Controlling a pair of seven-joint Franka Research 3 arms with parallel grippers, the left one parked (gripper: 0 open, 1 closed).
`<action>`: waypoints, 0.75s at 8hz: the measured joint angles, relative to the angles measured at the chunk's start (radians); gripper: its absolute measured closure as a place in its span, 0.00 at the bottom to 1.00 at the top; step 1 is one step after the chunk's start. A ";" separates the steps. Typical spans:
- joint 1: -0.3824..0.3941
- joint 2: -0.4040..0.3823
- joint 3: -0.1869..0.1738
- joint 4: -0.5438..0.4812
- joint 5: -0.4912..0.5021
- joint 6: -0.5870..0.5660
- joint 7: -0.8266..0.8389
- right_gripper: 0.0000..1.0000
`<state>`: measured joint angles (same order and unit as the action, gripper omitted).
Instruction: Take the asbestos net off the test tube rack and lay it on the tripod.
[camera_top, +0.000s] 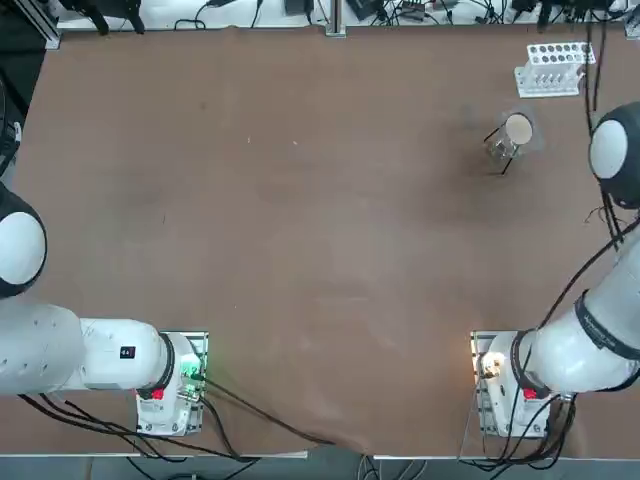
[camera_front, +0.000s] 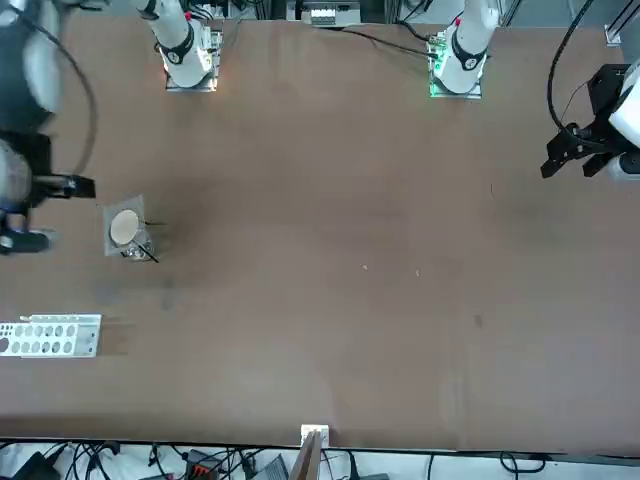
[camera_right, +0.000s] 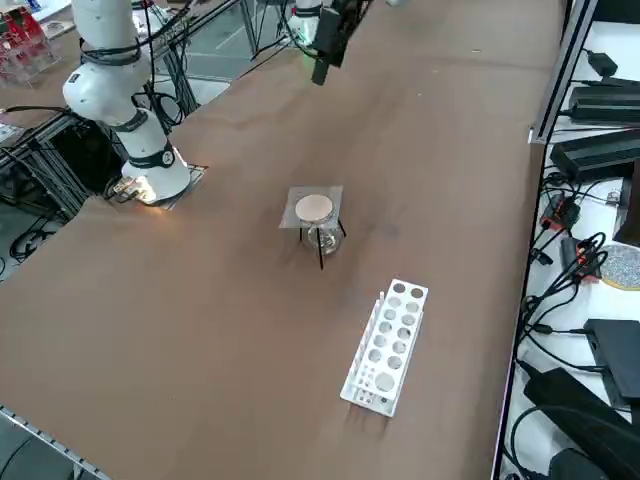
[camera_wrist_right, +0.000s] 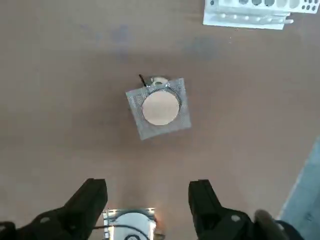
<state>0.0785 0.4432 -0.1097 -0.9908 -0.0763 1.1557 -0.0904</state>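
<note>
The asbestos net (camera_wrist_right: 160, 107), a grey mesh square with a pale round disc, lies flat on top of the black wire tripod (camera_right: 322, 245). In the top view the net (camera_top: 518, 130) sits at the far right of the table. The white test tube rack (camera_right: 388, 345) stands apart from it near the far right corner, with nothing on its holes. My right gripper (camera_wrist_right: 147, 186) hangs open and empty well above the table. It is drawn back from the net toward the arm's base, and nothing is between its fingers (camera_wrist_right: 95, 192).
The rack (camera_top: 553, 68) stands close to the table's far edge, with cables and black boxes on the shelf beyond it. My right arm's base plate (camera_top: 505, 385) sits at the near edge. Bare brown tabletop (camera_top: 300, 220) spreads to the left of the tripod.
</note>
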 joint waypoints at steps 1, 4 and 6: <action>-0.047 -0.017 0.000 0.000 0.048 0.011 -0.045 0.01; -0.104 -0.099 0.017 -0.030 0.117 0.102 -0.066 0.01; -0.125 -0.250 0.086 -0.213 0.120 0.200 0.020 0.00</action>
<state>-0.0461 0.1935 -0.0241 -1.2037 0.0434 1.3556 -0.0703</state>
